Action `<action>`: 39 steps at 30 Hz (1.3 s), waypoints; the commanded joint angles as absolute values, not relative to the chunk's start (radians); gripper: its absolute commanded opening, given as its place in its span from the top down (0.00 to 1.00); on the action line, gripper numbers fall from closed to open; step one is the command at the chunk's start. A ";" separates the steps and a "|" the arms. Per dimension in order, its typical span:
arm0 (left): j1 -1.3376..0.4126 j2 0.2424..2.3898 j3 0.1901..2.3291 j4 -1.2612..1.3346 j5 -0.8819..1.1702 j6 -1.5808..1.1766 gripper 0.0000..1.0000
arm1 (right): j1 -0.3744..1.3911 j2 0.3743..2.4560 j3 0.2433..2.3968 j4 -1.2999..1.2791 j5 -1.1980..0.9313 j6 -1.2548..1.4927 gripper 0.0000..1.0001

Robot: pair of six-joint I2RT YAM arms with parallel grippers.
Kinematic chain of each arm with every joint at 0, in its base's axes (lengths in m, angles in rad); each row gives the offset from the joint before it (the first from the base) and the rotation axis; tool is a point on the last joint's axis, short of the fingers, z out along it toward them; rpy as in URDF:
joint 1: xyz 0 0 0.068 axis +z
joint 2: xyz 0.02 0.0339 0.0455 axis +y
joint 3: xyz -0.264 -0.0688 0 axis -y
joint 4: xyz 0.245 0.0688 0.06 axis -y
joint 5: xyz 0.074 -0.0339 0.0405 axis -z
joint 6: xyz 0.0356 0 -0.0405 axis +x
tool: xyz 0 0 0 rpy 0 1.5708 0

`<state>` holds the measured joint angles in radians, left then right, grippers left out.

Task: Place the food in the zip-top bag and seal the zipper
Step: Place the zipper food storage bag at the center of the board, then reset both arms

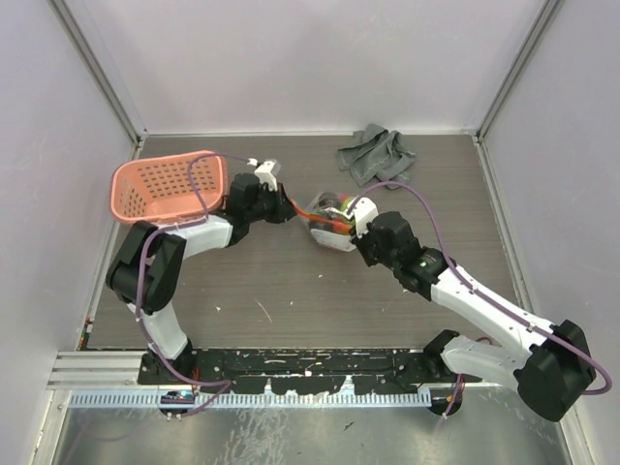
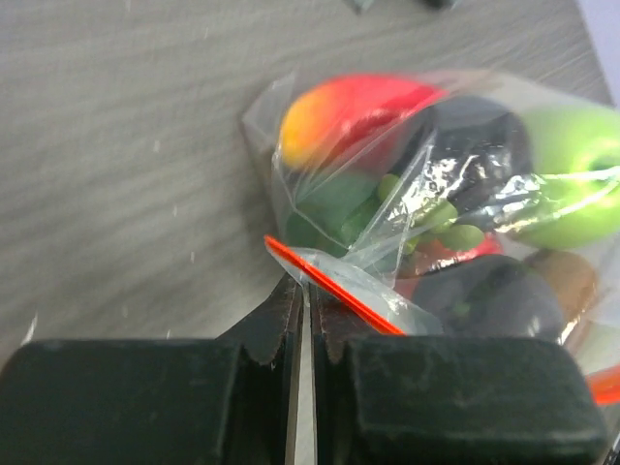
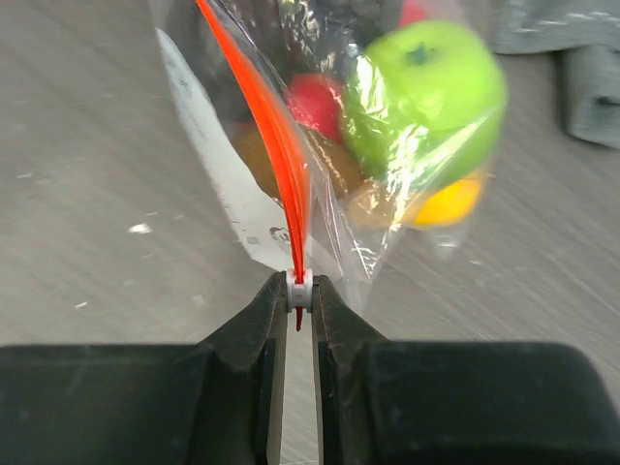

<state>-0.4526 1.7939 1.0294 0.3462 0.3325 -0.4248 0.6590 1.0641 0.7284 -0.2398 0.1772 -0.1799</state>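
Grey wood-grain table (image 1: 291, 300) was recorded from above, with the zip-top bag (image 1: 327, 223) lying just above frame centre and the food (image 3: 426, 92) enclosed in it. The left gripper (image 2: 308, 291) was clamped on one end of the zipper (image 3: 274, 145); the right gripper (image 3: 299, 295) was pinched tight on the white slider (image 3: 298, 288). A pink basket (image 1: 165, 189) was noted at upper left.

One zip-top bag (image 1: 325, 227), one pink basket (image 1: 155, 190), one grey cloth (image 1: 376, 153).

Robot lab test cell, white panel walls (image 1: 310, 58), metal corner posts (image 1: 97, 66), wood-grain table (image 1: 291, 291), black mounting rail (image 1: 254, 369).
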 commanded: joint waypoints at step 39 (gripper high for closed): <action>-0.466 0.321 0.887 -0.589 -0.286 -0.259 0.02 | 0.666 0.253 0.698 -0.400 0.614 0.098 0.00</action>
<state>-0.4664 0.3691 0.8242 -0.5247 -0.2020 -0.4141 0.6621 0.3248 0.6601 -0.4194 0.3958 0.0998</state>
